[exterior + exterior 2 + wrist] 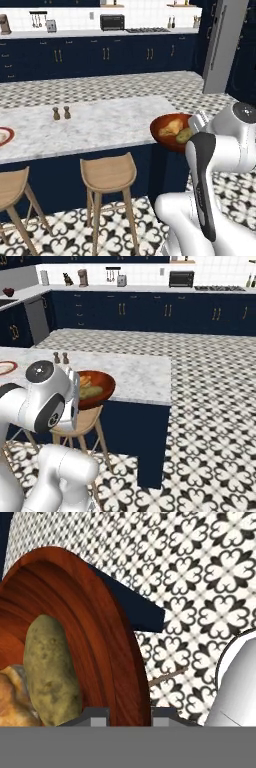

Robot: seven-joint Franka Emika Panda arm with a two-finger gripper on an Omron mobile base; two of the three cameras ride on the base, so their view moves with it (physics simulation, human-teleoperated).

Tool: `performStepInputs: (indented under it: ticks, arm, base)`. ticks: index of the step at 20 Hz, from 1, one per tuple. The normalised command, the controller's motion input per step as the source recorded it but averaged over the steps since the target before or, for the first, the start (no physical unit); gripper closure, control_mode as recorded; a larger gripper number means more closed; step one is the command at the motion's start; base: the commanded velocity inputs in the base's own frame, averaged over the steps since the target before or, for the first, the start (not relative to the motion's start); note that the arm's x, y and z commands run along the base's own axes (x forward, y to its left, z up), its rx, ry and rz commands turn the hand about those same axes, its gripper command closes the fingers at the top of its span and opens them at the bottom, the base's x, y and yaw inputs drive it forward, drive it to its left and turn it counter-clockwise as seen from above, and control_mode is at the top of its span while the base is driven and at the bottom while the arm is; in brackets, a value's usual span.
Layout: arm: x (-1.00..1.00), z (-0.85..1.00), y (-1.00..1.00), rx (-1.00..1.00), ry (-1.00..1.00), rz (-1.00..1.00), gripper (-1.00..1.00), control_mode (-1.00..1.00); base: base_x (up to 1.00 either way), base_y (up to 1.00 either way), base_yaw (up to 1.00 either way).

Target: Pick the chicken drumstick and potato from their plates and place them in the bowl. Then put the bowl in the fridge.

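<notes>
Reddish-brown and glossy, the bowl (169, 134) hangs at the near edge of the marble island counter (95, 125), lifted clear of the stone and held out over the patterned floor tiles (210, 406). Inside it lie the chicken drumstick (171, 127), golden and lumpy, and the potato (51, 668), olive-tan and smooth, touching each other, the potato nearer the wall of the bowl. The gripper (130, 716) is clenched on the bowl's rim, one fingertip inside the wall and one outside, as the hand view shows plainly. The white arm bends up from the base in front of the bowl. Near the counter's far left edge sits one red-rimmed plate (4, 135), bare, well apart from the bowl. Two small brown shakers (61, 113) stand side by side toward the middle of the counter. Two wooden stools (109, 175) are tucked beneath its near edge. Off at the right back of the room stands the grey fridge (225, 45).
</notes>
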Motion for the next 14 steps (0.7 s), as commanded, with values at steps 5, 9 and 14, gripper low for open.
performStepInputs:
  ticks: [5,9,14]
  arm:
    - [0.00,0.00,0.00,0.00,0.00,0.00,1.00,1.00]
    - [0.00,0.00,0.00,0.00,0.00,0.00,1.00,1.00]
    - [0.00,0.00,0.00,0.00,0.00,0.00,1.00,1.00]
  base:
    - [0.53,-1.00,0.01]
    - [0.55,-1.00,0.04]
    - [0.30,-1.00,0.04]
